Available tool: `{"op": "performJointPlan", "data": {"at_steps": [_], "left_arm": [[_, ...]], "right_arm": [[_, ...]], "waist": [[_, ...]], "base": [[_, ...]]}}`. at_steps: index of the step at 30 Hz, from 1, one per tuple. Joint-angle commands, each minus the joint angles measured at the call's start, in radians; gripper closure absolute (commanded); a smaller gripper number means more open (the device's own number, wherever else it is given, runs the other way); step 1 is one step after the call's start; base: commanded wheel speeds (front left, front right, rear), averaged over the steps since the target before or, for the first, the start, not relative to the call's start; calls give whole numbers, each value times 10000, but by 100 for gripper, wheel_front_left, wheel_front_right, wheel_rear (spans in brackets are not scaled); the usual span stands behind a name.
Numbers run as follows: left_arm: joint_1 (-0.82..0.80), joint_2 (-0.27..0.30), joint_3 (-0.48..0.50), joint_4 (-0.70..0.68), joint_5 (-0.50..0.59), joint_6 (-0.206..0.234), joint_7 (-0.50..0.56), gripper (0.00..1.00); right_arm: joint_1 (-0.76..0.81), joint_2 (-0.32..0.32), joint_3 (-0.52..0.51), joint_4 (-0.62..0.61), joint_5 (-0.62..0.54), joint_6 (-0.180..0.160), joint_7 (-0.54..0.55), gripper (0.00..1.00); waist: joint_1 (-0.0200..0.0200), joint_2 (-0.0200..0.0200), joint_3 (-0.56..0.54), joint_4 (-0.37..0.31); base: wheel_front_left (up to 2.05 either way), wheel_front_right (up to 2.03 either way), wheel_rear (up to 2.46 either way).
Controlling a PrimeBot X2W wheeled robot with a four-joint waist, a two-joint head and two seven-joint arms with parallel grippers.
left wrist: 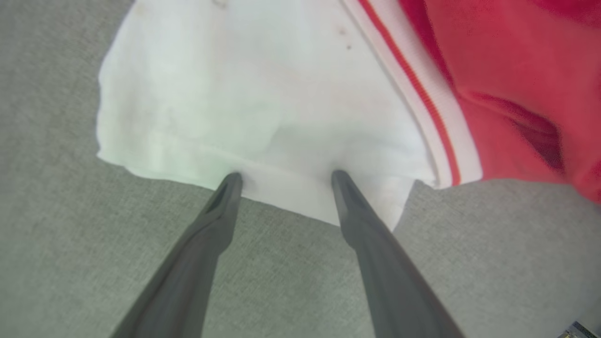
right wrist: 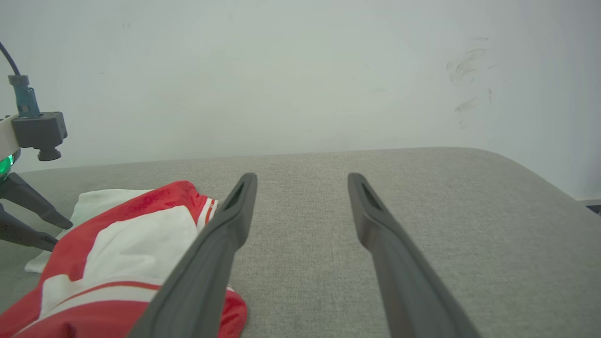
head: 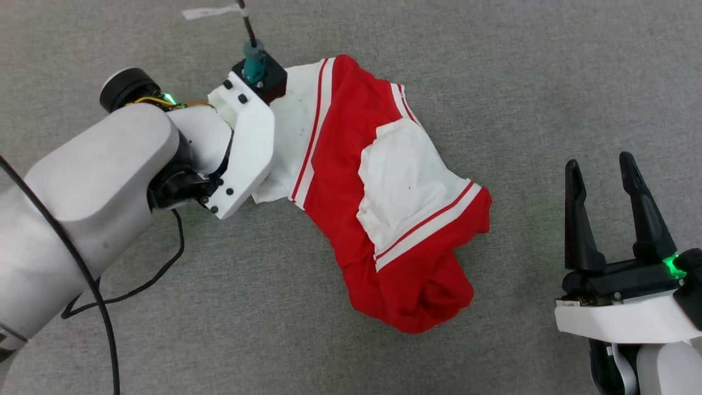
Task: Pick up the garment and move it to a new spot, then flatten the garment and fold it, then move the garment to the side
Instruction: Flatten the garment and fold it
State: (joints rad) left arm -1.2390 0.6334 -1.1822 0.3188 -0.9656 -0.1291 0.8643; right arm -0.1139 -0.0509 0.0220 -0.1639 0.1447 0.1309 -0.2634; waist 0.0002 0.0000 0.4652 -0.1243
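The garment (head: 384,186) lies crumpled on the grey cloth surface, red body with white sleeves and striped trim. My left gripper (left wrist: 286,177) is open, both fingertips hovering above the near edge of one white sleeve (left wrist: 263,94), with nothing between them. In the head view its white wrist housing (head: 247,142) covers the fingers at the garment's left end. My right gripper (head: 600,162) hovers open to the right of the garment, apart from it. In the right wrist view this gripper (right wrist: 303,176) points past the garment (right wrist: 117,244) at bare surface.
Grey fabric surface (head: 548,82) spreads all round the garment. A black cable (head: 164,269) loops at the lower left by my left arm. A white tape strip (head: 211,11) shows at the top of the head view. A pale wall (right wrist: 300,70) rises behind the surface's rounded far edge.
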Motion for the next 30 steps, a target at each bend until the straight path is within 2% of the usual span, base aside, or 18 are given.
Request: {"op": "performJointPlan", "data": {"at_steps": [1, 8, 10, 15, 21, 25, 30], "left_arm": [[-82, 131, -252, 40, -82, 3, 47, 0], [527, 261, -1127, -32, -63, -9, 413, 0], [537, 295, -1166, -63, 9, -9, 401, 100], [297, 280, -1080, -222, 142, -6, 30, 100], [-255, 356, -976, -491, 65, 3, -1558, 100], [93, 798, -983, -877, 98, 2, -2269, 100], [1004, 1535, -980, -1418, 177, 2, -2609, 100]], "right_arm": [[-160, 13, 24, -15, 64, -3, -20, 0], [-345, 11, -62, 61, 169, -3, -20, 0], [-355, 11, -69, 78, 150, -3, -20, 0], [-311, 11, -59, 137, 82, -3, -20, 0], [13, 11, -61, 255, 43, -3, -20, 0], [272, 11, -105, 342, -28, -3, -20, 0], [563, 11, -194, 463, -104, -3, -20, 0]], "waist": [[-2, 0, 142, -131], [-2, 0, 298, -205], [-2, 0, 274, -164], [-2, 0, -2, 71], [-2, 0, -645, 562], [-2, 0, -1129, 908], [-2, 0, -1658, 1238]], "base": [[0, 0, 0], [0, 0, 0], [0, 0, 0], [0, 0, 0], [0, 0, 0], [0, 0, 0], [0, 0, 0]]}}
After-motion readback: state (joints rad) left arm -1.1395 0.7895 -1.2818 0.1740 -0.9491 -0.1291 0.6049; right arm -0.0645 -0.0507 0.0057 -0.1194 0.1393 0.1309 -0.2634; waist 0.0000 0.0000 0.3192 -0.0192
